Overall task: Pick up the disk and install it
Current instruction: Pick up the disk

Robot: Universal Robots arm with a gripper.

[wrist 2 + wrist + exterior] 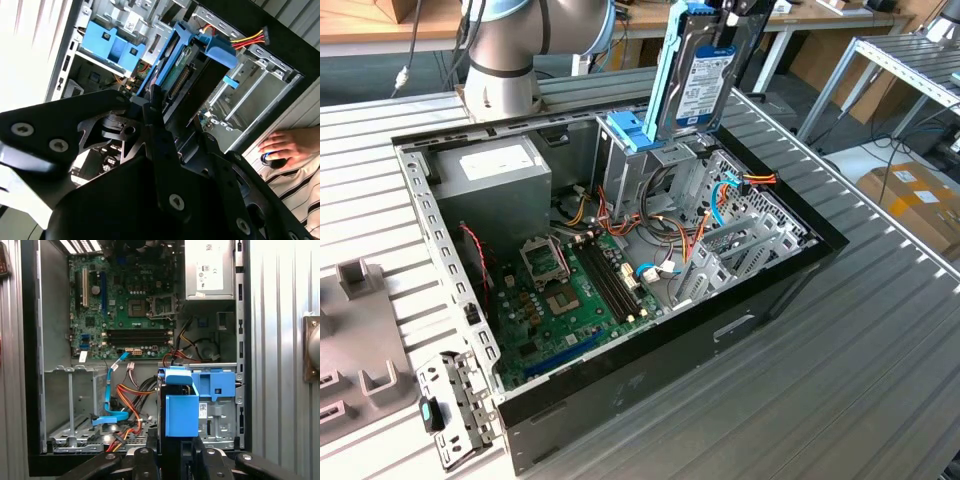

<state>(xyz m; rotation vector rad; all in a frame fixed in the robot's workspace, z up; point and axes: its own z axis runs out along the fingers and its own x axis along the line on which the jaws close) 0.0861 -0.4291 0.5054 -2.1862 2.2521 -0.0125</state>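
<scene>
In the exterior view, the grey power box sits at the exterior view's left inside the open computer case; the green board lies next; then comes the blue-topped cage; the disk, in its blue holder, stands upright just over that cage; in the first wrist view the gripper is clamped tight on the disk's end.

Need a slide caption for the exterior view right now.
Disk in its blue carrier, held nearly upright just above the blue-topped drive cage of the open computer case.
</scene>
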